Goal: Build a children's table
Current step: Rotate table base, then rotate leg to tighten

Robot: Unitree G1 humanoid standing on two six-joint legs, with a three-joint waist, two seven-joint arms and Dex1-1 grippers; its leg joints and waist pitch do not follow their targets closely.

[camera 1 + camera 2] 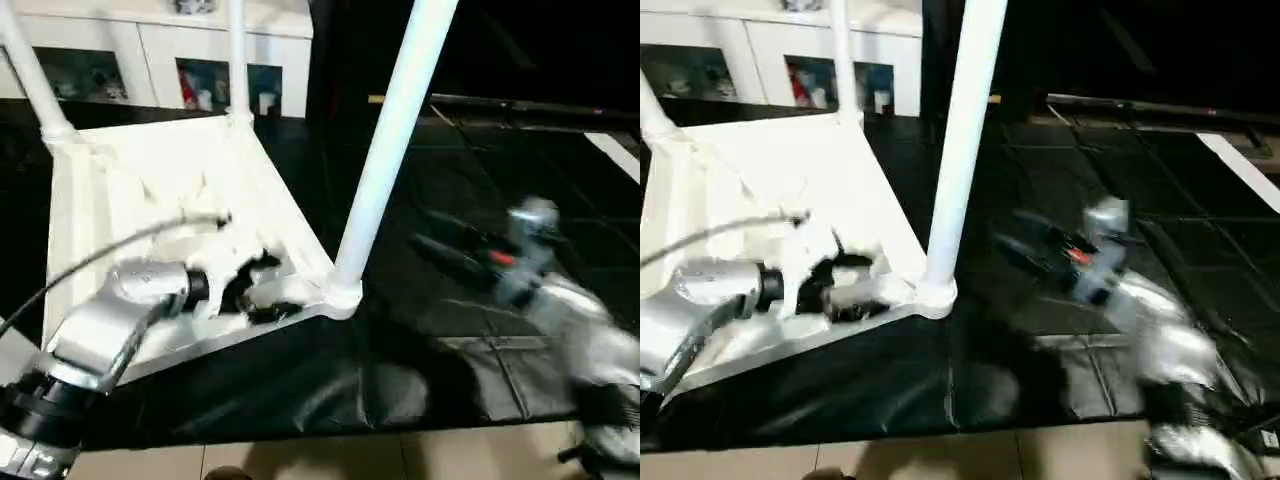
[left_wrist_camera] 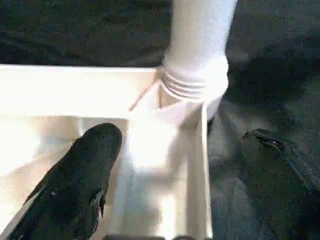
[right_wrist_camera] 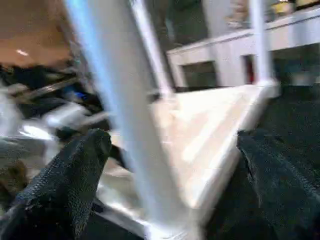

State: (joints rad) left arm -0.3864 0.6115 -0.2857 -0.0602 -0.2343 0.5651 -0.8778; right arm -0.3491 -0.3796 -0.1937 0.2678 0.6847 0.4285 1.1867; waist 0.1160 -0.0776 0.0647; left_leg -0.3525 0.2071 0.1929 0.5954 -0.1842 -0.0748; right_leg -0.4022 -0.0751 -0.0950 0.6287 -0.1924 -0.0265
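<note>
Left eye view, near to far. Left pincer [image 1: 262, 290], fingers apart, straddles the near corner rim of the upturned children's table [image 1: 150, 200] lying on a black mat [image 1: 300, 380]. Right pincer [image 1: 450, 250], also spread, hangs empty near the corner leg [image 1: 385, 150]. Three legs stand fitted; a fourth shows partly at the left edge. Judged light, stiff, slippery plastic: best gripped low on a leg. Behind, a cabinet [image 1: 200, 60] holds small, indistinct items.

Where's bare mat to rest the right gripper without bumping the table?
Bare black mat lies right of the near leg, out to the right gripper, and in front of the tabletop. The near corner socket is crowded by the left gripper.
</note>
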